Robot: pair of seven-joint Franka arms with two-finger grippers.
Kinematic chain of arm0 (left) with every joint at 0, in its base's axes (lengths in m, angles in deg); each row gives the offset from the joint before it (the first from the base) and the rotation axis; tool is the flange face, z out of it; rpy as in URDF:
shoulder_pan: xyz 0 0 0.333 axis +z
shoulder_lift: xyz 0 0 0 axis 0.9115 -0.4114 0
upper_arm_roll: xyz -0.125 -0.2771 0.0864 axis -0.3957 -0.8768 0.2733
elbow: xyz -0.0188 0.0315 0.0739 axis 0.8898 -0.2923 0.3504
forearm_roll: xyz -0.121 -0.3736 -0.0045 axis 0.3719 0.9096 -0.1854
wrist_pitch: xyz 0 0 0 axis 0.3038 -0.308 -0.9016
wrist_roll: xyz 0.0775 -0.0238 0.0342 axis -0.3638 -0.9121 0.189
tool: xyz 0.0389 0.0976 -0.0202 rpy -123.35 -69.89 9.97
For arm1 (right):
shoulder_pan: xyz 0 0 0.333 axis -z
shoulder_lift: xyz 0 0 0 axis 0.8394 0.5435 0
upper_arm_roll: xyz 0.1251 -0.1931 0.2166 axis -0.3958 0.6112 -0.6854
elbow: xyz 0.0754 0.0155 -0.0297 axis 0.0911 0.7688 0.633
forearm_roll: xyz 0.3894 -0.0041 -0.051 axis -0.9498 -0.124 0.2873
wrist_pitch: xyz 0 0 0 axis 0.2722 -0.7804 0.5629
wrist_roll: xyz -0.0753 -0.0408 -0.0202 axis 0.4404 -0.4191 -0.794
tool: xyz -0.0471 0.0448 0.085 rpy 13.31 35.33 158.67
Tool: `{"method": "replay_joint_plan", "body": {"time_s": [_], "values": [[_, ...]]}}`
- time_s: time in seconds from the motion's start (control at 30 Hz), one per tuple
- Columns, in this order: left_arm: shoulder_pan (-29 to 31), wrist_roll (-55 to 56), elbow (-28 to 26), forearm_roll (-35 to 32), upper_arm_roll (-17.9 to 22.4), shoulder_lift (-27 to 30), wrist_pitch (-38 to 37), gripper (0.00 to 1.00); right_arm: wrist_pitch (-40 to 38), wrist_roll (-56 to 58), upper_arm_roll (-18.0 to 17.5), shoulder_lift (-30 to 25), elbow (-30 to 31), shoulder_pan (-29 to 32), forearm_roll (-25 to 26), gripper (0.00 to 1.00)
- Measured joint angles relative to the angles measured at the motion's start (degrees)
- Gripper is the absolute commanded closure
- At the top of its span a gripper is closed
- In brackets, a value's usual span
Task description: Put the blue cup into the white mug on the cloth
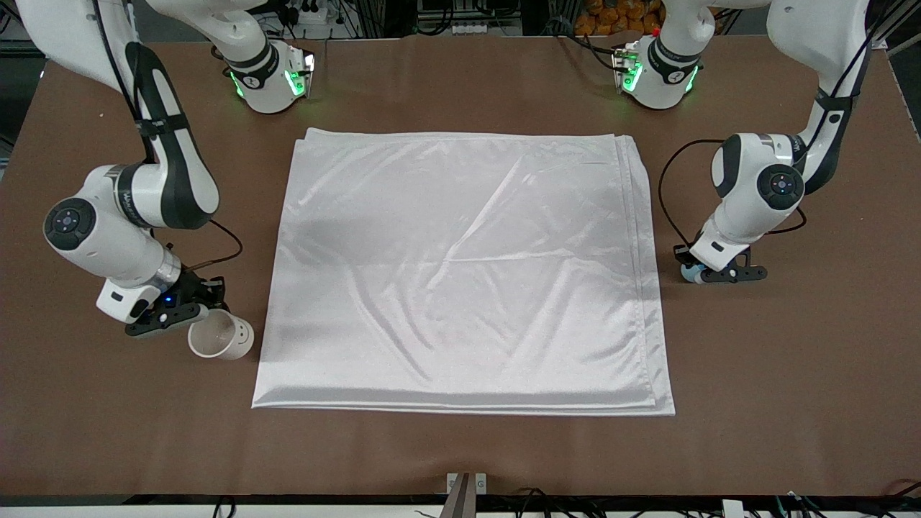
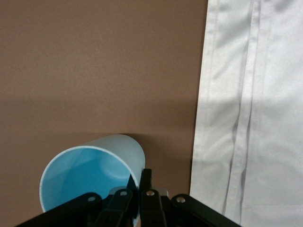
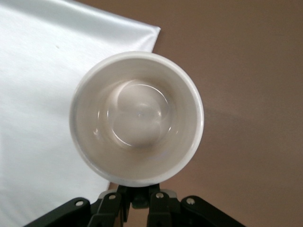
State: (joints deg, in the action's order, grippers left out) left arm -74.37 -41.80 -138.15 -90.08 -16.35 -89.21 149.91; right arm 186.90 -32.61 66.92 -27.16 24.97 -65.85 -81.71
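Note:
The blue cup (image 2: 90,172) is tipped with its bright blue inside toward the left wrist camera. My left gripper (image 2: 139,184) is shut on its rim, one finger inside and one outside. In the front view only a bit of the cup (image 1: 691,273) shows under the left gripper (image 1: 704,274), low over the bare table beside the cloth (image 1: 460,273) at the left arm's end. My right gripper (image 1: 196,311) is shut on the black handle of the white mug (image 1: 221,335), which is tilted beside the cloth's near corner at the right arm's end. Its cream inside (image 3: 137,118) faces the right wrist camera above the right gripper (image 3: 142,197).
The brown table (image 1: 460,453) runs all round the cloth. The cloth's layered edge (image 2: 246,118) lies close beside the blue cup. Its corner (image 3: 142,35) lies beyond the mug's rim. Cables and a small bracket (image 1: 466,483) sit at the table's near edge.

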Motion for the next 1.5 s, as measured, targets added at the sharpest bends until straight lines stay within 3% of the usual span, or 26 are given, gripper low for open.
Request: {"method": "replay_joint_plan", "body": {"time_s": [0.33, 0.8, 1.2, 1.5], "values": [[0.01, -1.07, 2.00, -0.04, 0.96, 0.94, 0.02, 1.00, -2.31, -15.40, -0.60, -0.32, -3.67, -8.07, -0.06, 1.00], [0.02, -2.01, 5.02, -0.04, 1.73, 6.46, -1.53, 1.00, -2.36, -40.25, -0.90, 1.99, -7.20, -22.91, 1.39, 1.00], [0.02, -2.13, 12.90, -0.09, 1.73, 9.86, -15.34, 1.00, -2.34, -59.89, -1.40, 9.25, -13.04, -31.67, 6.44, 1.00], [-0.05, -2.20, 19.78, -0.36, 1.64, 10.36, -24.10, 1.00, -2.35, -69.88, -6.49, 13.21, -15.75, -33.76, 11.92, 1.00]]}}
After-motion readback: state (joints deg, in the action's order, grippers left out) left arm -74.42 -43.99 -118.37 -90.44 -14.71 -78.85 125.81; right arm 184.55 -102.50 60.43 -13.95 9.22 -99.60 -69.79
